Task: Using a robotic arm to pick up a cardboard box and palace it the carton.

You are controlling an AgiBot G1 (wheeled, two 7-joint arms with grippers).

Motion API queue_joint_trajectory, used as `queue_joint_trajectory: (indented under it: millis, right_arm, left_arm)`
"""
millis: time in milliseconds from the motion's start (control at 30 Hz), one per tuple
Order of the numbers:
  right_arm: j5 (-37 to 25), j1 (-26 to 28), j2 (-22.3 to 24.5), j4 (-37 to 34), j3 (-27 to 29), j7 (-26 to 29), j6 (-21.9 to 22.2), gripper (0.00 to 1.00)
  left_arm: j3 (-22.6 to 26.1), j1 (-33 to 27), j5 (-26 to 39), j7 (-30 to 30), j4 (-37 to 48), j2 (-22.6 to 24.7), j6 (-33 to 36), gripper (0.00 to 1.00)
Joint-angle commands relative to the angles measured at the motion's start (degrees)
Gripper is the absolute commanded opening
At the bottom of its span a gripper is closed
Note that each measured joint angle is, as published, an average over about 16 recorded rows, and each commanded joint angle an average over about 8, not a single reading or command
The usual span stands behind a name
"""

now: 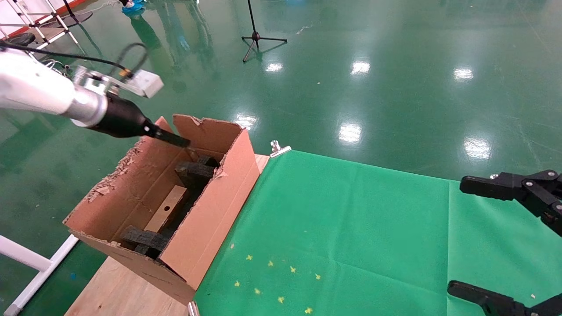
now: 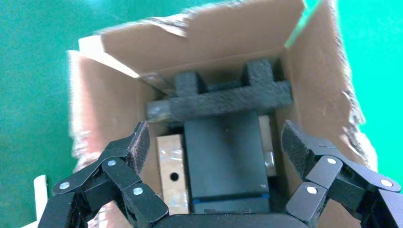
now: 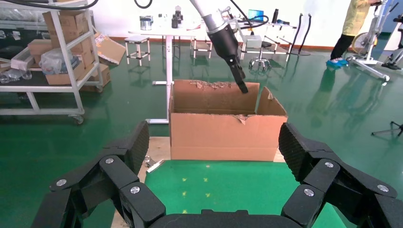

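The robotic arm is reaching in from the left, its left hand hanging over the far end of the carton, at the torn rim. In the left wrist view the left hand's fingers are standing wide apart with nothing between them, looking straight down into the open carton.

The carton is sitting at the left edge of the surface, partly on bare wood, just beside the green cloth. Inside, the cardboard box is lying flat on the bottom along one side wall, its round hole facing up; in the left wrist view the cardboard box is lying right beside a black block. Black foam blocks are sitting at the far end, and another foam block at the near end.

At the far right the right hand is hovering over the cloth, its fingers spread apart and holding nothing, well apart from the carton
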Motion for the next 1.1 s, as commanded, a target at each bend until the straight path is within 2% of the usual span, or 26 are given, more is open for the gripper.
queue_joint_trajectory:
  millis: [33, 300, 1100]
  right_arm:
    - [-0.01, 0.00, 0.00, 0.00, 0.02, 0.00, 0.00, 1.00]
    - [0.00, 0.01, 0.01, -0.03, 0.00, -0.02, 0.00, 1.00]
    - [0.04, 0.03, 0.03, -0.05, -0.07, -0.06, 0.02, 1.00]
  left_arm:
    - [0.44, -0.47, 0.48, 0.10, -1.26, 0.01, 0.54, 1.00]
    - [-2.82, 2.77, -2.00, 2.11, -5.02, -0.77, 1.96, 1.00]
    - [-25.81, 24.05, -20.65, 15.18, -28.66, -6.28, 10.22, 1.00]
